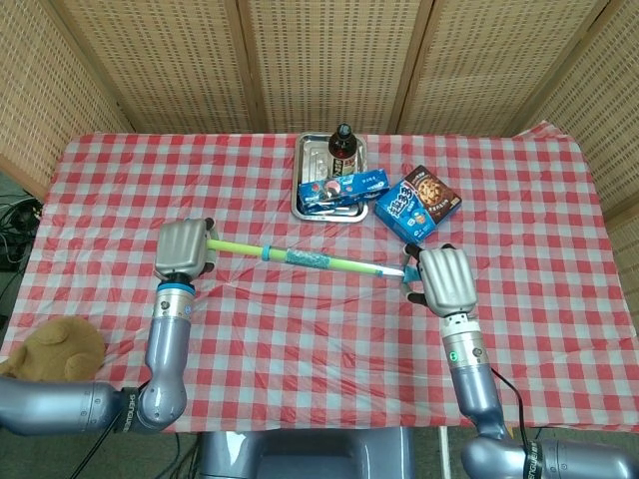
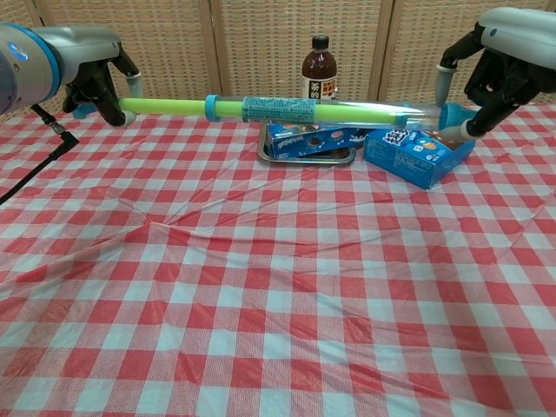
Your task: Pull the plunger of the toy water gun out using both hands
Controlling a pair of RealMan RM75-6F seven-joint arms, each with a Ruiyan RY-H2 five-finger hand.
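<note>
The plunger handle is concealed inside the left hand (image 1: 181,249); the water gun (image 1: 310,260) nozzle end is concealed behind the right hand (image 1: 444,281). In the chest view, the right hand (image 2: 499,74) is cut off by the right edge. The bottle (image 2: 319,68) label print is too small to read. The brown plush toy (image 1: 55,345) is partly covered by the left arm.
</note>
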